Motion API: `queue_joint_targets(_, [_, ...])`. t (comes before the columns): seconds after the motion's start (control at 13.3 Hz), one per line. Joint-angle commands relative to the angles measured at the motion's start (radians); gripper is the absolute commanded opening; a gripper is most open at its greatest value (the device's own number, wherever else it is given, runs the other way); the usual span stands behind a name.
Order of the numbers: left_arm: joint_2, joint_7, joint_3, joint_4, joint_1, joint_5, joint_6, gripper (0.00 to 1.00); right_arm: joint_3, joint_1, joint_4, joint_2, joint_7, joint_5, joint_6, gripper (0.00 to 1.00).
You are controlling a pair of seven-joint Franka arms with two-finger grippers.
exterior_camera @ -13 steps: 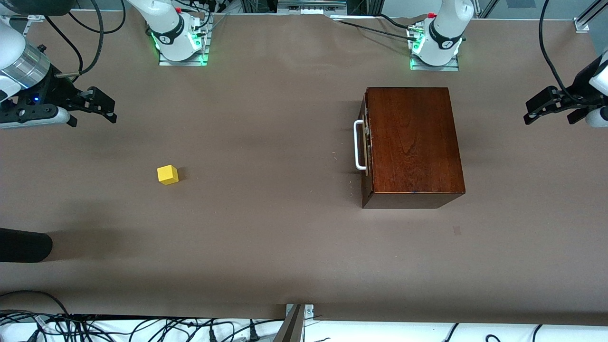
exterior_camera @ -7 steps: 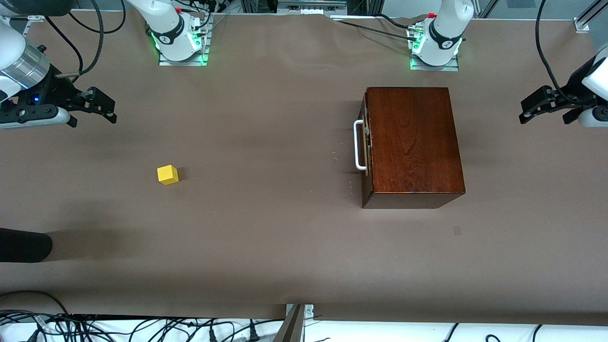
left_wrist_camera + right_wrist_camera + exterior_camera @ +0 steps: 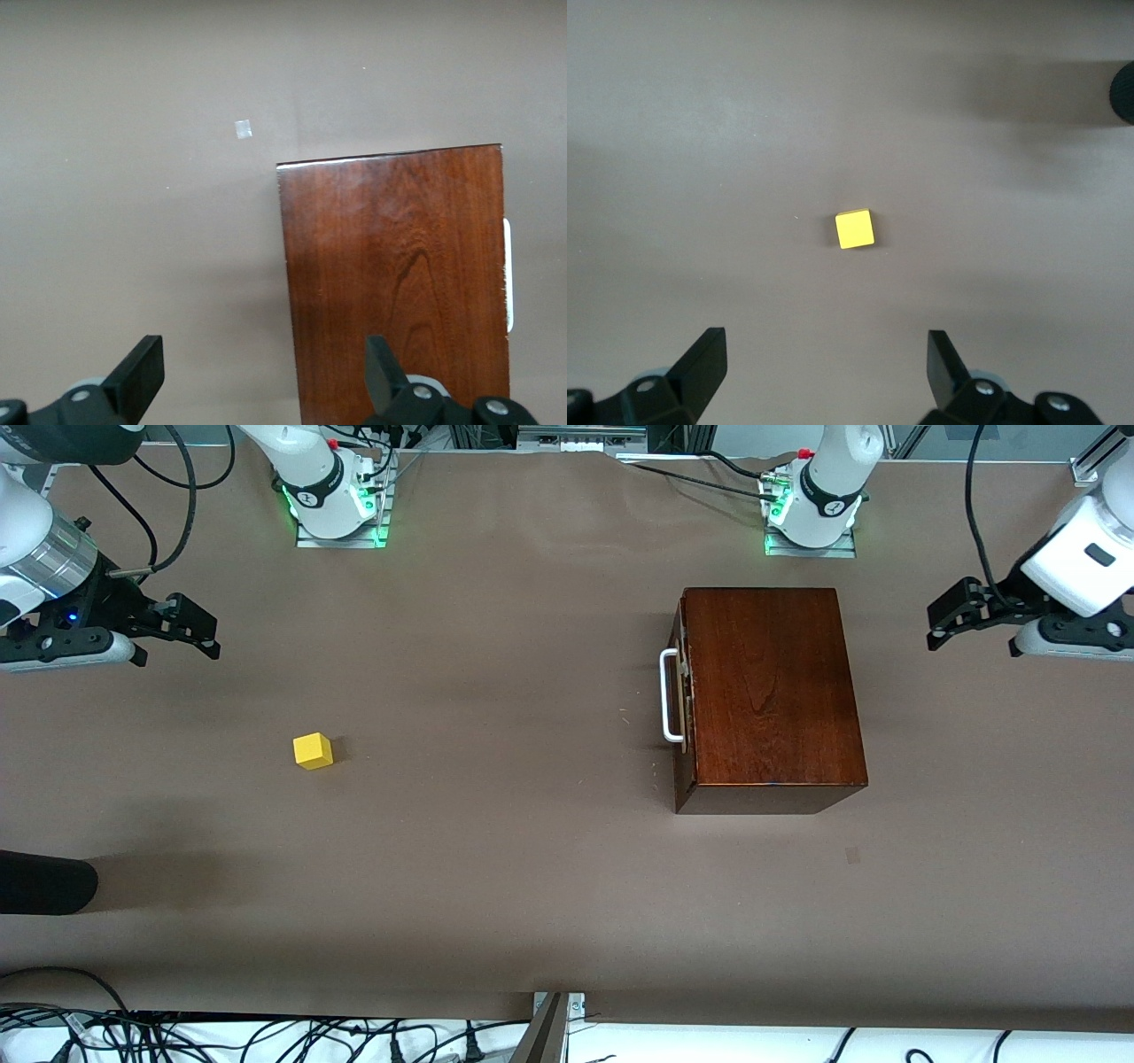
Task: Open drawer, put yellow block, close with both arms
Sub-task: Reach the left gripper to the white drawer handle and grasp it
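1. Brown matte worktop [image 3: 496, 886] fills the scene, with two green-lit arm bases along its farther edge and loose cables past its near edge.
2. One dark mahogany box [image 3: 769, 691] sits toward the left arm's end; its one drawer [image 3: 680, 695] is pushed in flush, and the single white handle [image 3: 669, 695] faces the right arm's end.
3. One yellow block [image 3: 313, 750] rests alone on the worktop toward the right arm's end, well apart from the box.
4. Left tool [image 3: 957, 615] hangs over bare worktop beside the box, its two fingers spread wide and holding nothing.
5. Right tool [image 3: 190, 627] hangs over bare worktop near the block, fingers likewise wide apart and empty.
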Motion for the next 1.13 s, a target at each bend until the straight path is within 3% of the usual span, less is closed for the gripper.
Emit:
queue_joint_targets(0.0, [0.036,-0.055,0.007,0.032,-0.056,-0.004,-0.011,1.0,0.008,-0.011,-0.016,-0.014,-0.005,-0.012,0.006,1.0])
queue_joint_targets(0.23, [0.079,-0.155,-0.011,0.054,-0.125,-0.004,-0.006,1.0,0.008,-0.011,-0.024,-0.014,-0.003,-0.012,0.008,1.0])
queue_joint_targets(0.45, [0.138,-0.306,-0.108,0.051,-0.159,0.004,0.098,1.0,0.008,-0.011,-0.036,-0.012,0.0,-0.012,0.015,1.0])
queue_joint_targets(0.83, [0.266,-0.541,-0.162,0.037,-0.31,0.014,0.219,1.0,0.008,-0.011,-0.051,-0.014,0.0,-0.012,0.026,1.0])
queue_joint_targets(1.05, [0.361,-0.621,-0.215,0.015,-0.346,0.066,0.279,1.0,0.008,-0.011,-0.051,-0.014,0.0,-0.012,0.025,1.0])
